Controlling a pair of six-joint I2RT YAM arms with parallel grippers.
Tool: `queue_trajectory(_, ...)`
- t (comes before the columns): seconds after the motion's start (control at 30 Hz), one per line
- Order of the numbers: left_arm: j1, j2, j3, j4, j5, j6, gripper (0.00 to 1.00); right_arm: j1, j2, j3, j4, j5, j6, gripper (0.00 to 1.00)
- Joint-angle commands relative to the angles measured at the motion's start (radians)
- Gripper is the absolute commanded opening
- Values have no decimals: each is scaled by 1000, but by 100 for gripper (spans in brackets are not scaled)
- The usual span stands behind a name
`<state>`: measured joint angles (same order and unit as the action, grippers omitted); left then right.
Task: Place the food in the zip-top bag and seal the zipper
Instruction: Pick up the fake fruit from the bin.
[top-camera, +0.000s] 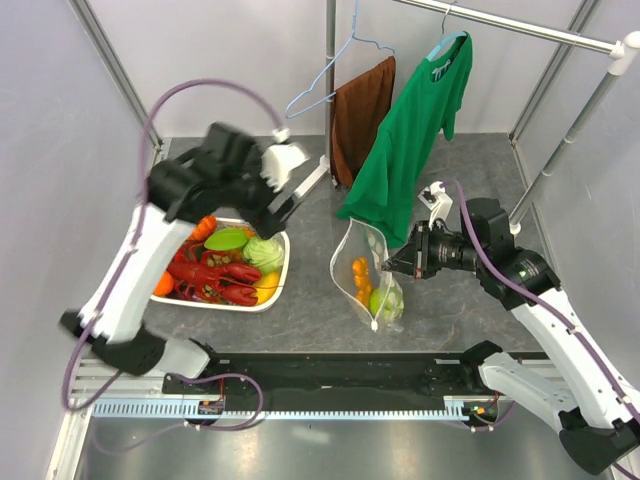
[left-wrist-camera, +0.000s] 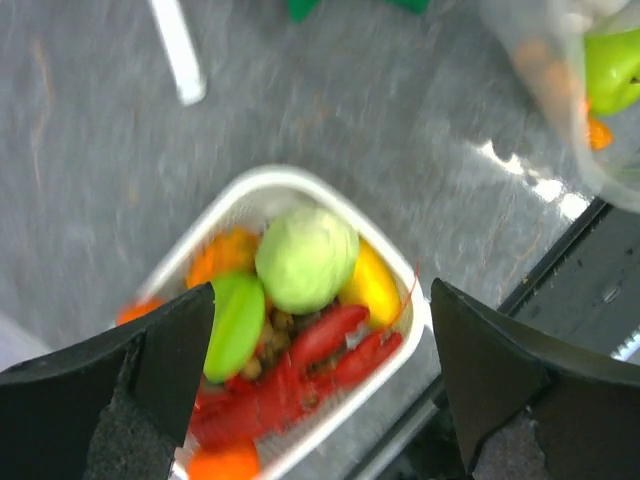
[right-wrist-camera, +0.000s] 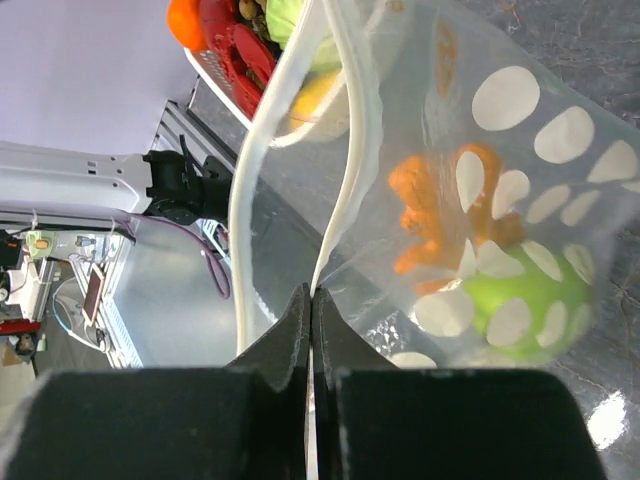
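Blur smeared the left pincer (top-camera: 292, 192) in the top view, and the zipper's slider tab could be made out there at the bag's near corner. The right wrist view cut the zip-top bag (right-wrist-camera: 520, 180) off at its edges. The bag sat on the bench (top-camera: 310, 300) right of centre, its gaping mouth running near to far, and the two whitish strips of the zipper (right-wrist-camera: 350, 150) spread apart away from the right pincer (right-wrist-camera: 311, 296). That pincer was clamped tight on the zipper edge at the bag's right side. Inside lay an orange piece (right-wrist-camera: 440, 220) and a green fruit (right-wrist-camera: 520, 300). The left pincer, spread wide and holding nothing, hung above the white basket (left-wrist-camera: 290, 180) at the left, which held a cabbage (left-wrist-camera: 306, 258) and a red lobster (left-wrist-camera: 300, 370).
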<state>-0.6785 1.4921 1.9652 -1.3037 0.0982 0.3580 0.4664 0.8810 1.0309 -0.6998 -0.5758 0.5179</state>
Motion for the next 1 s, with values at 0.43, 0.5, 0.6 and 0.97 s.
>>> queue_trajectory(0.43,441,-392,-494,-26,94,191,99,-11,-40,-78,-1,21,-18,0)
queue_trajectory(0.5,442,-328,-491,-8,65,324,99,-11,-37,-80,0,24,-18,0)
queue_trajectory(0.6,442,-264,-479,24,40,442,97,-11,-42,-78,-3,36,-21,0)
queue_trajectory(0.97,442,-112,-565,194,2,588,92,-20,-31,-81,-7,42,-25,0)
